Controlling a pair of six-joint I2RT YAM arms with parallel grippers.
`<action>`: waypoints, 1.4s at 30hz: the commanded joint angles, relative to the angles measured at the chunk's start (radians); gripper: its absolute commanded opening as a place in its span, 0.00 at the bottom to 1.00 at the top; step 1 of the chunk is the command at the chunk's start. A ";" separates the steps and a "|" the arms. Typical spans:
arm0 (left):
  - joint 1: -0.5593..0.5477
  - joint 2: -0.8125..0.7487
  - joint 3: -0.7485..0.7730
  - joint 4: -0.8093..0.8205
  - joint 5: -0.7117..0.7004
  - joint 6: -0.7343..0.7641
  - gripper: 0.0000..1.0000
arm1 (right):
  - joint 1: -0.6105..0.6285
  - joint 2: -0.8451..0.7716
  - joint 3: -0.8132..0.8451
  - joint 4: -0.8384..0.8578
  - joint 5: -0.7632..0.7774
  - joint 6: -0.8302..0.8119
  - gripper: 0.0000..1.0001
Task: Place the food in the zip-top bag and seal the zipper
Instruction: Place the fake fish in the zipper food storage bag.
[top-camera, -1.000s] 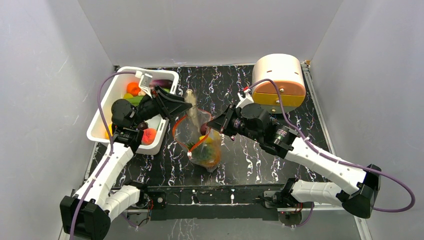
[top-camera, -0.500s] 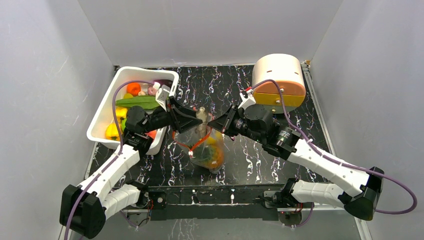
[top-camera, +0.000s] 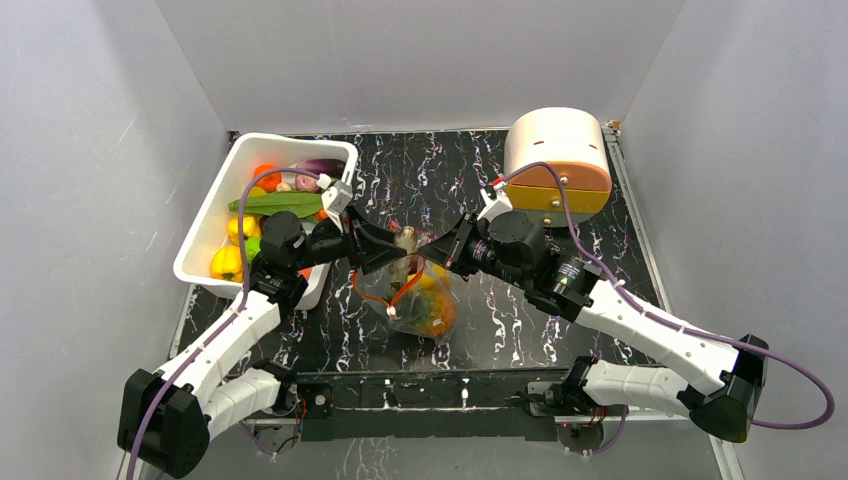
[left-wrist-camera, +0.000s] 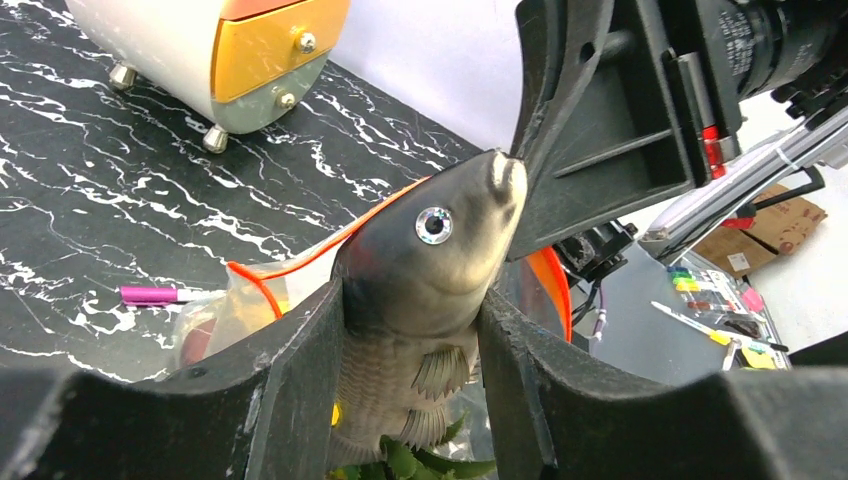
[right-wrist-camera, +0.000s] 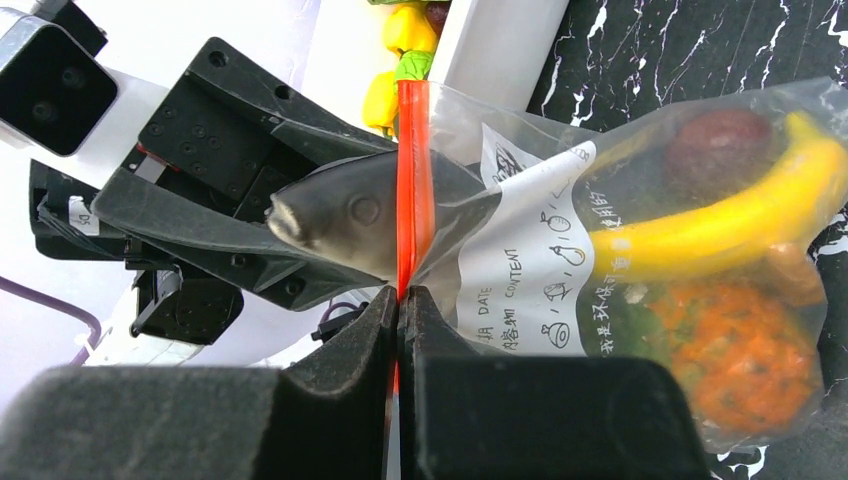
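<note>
Perhaps plastic grey fish (left-wrist-camera: 420, 270), crinkly clear bag (right-wrist-camera: 520, 270)

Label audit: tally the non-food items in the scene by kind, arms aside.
tub: 1
bag: 1
drawer box: 1
pen: 1
Total: 4
</note>
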 joint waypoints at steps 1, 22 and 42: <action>-0.010 -0.019 -0.005 -0.052 -0.018 0.084 0.10 | -0.003 -0.041 0.012 0.103 0.015 0.006 0.00; -0.024 0.032 0.005 -0.203 -0.022 0.136 0.33 | -0.004 -0.041 -0.001 0.116 0.010 -0.005 0.00; -0.024 -0.179 0.210 -0.837 -0.365 0.442 0.58 | -0.004 -0.083 -0.006 0.112 0.019 -0.019 0.00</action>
